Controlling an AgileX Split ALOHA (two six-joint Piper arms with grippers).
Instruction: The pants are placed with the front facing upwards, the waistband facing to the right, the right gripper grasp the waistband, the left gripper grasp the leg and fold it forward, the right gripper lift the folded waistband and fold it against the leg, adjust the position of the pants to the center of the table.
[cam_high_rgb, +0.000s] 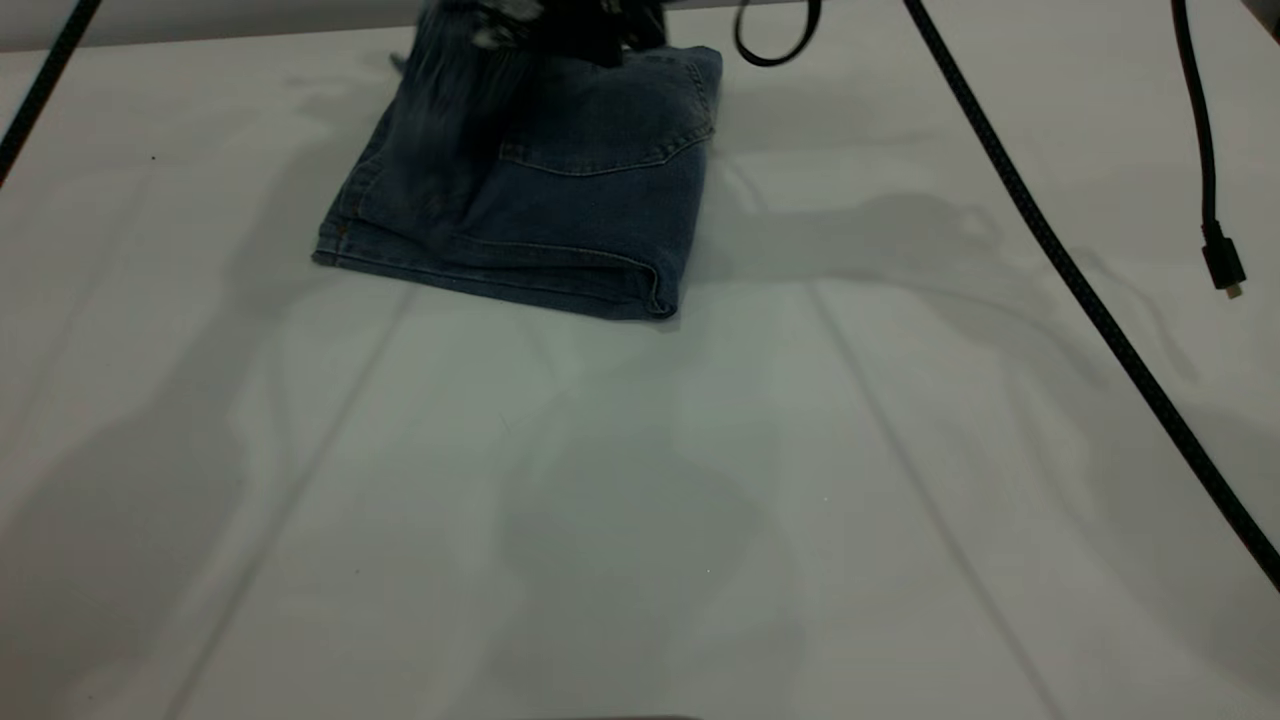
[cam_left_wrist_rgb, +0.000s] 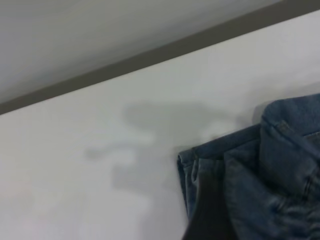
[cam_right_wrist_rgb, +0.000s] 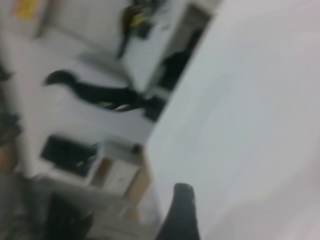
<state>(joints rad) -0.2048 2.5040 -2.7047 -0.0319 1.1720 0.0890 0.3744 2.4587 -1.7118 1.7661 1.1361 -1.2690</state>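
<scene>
1. Bare white table fills the near view.
2. Folded pants lie toward the table's far edge, not centred.
3. Left gripper, blurred above the pants' far edge; its fingers cannot be told. Right gripper shows only one finger.
4. Likely step: lay the gathered cuff on top of the folded pants and let go. No containers.

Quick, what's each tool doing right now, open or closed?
Left tool: over the folded pants, blurred; cannot be told.
Right tool: one finger shows; cannot be told.
</scene>
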